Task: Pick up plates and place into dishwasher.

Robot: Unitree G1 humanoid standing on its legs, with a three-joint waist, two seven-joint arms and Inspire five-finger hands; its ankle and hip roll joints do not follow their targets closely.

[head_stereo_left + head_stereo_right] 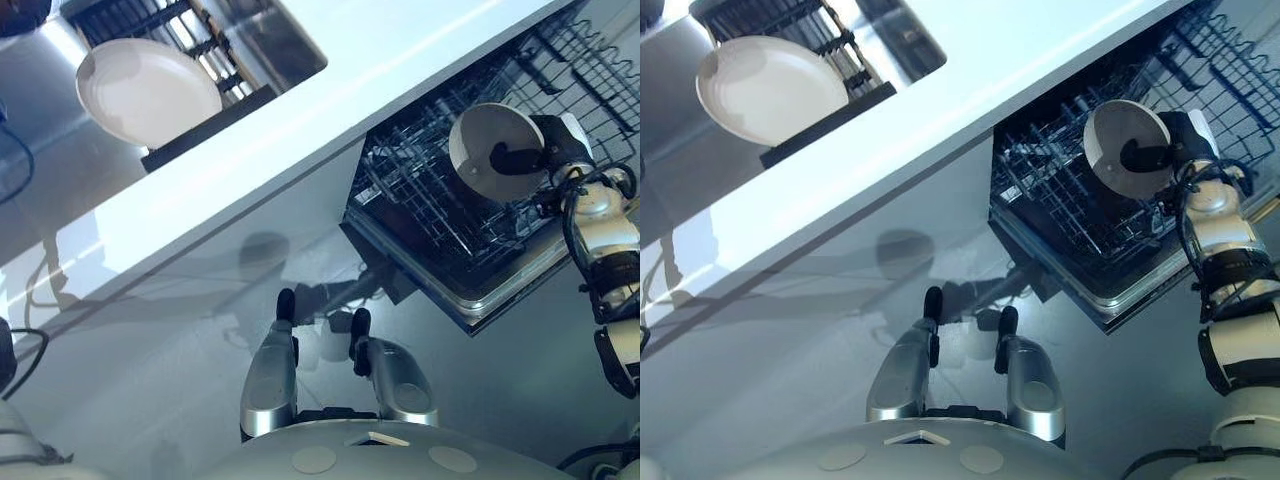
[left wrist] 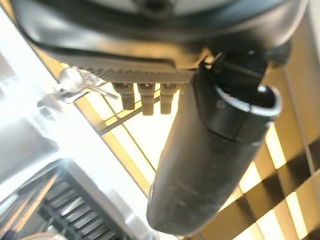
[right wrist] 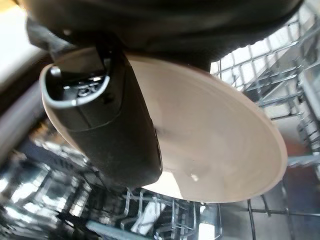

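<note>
White and shallow: pinching the plate (image 1: 478, 135) in the right hand (image 1: 556, 140), pressing the dark thumb (image 3: 115, 135) across its hollow face and bracing the rest of the hand behind the rim. Holding it tilted, nearly on edge, pointing the hollow face toward the counter. Hovering it over the pulled-out lower rack (image 1: 425, 205) of the dishwasher (image 1: 385, 262), above the rows of wire tines. Appearing clear of them, though unable to tell for certain about contact at the lowest part of the rim. Reaching in from the right, across the outer end of the rack and the open door (image 1: 500, 300) lying flat beneath it. Sitting just beside a second wire basket (image 1: 590, 70), farther out past the hand.

Showing a second plate (image 1: 145, 90), also white, leaning in the dark drying rack (image 1: 205, 122) inside the steel sink (image 1: 275, 40), well apart from the dishwasher. Running between the two, at a slant: the white countertop (image 1: 330, 110), with the dishwasher tucked under its near edge and grey floor (image 1: 150, 350) spreading below.

Holding the left hand (image 2: 125, 50) out level near the sink, gripping nothing. Sticking the left thumb (image 2: 210, 150) out straight and lining the fingers (image 2: 145, 97) up as short stubs in a row beside it, curling round no object. Catching a bright striped surface (image 2: 285, 200) past the hand in the left wrist view.
</note>
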